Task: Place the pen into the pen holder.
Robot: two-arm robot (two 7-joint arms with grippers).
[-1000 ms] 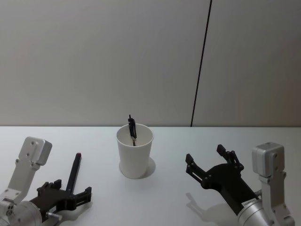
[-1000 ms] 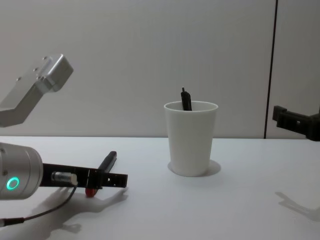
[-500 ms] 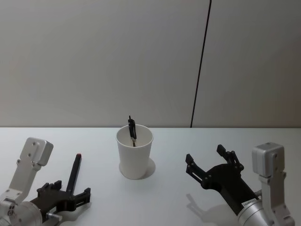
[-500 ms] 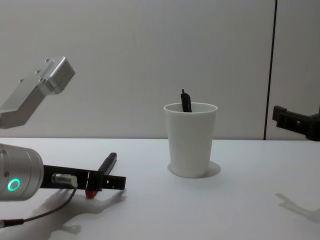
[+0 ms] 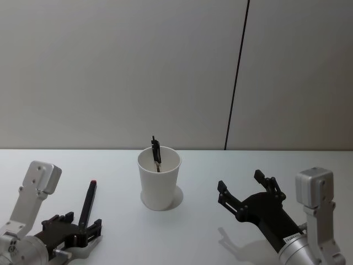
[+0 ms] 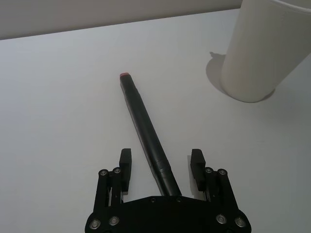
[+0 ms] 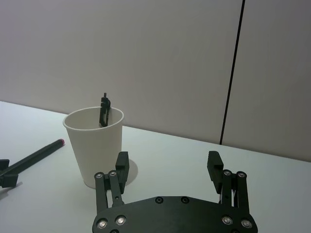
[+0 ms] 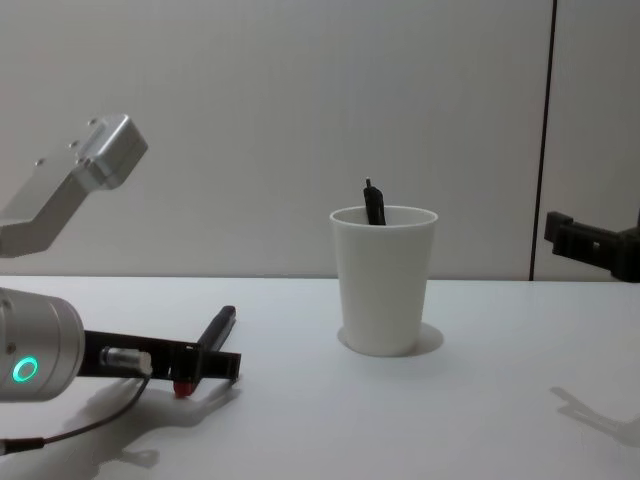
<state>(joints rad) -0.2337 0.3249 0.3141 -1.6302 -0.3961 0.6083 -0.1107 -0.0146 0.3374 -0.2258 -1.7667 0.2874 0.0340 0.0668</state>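
In the head view, the pen (image 5: 88, 200) is lying on the bench (image 5: 187, 232) to the left of the pen holder (image 5: 159, 182), its near end being straddled by the left gripper (image 5: 84, 221). The right gripper (image 5: 240, 181) is being held to the holder's right. A second dark pen (image 5: 156, 152) is standing inside the holder.

In the left wrist view, the fingers (image 6: 125, 165) are closing either side of the pen, apart from it.

In the right wrist view, that gripper's fingers (image 7: 121, 162) are being held spread.

In the chest view, the white bench is being backed by a grey wall (image 8: 250, 120) with a dark seam (image 8: 542, 140) right of the holder.

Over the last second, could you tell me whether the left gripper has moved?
Yes, slightly: in the chest view the left gripper has closed a little, while the cup stayed put.
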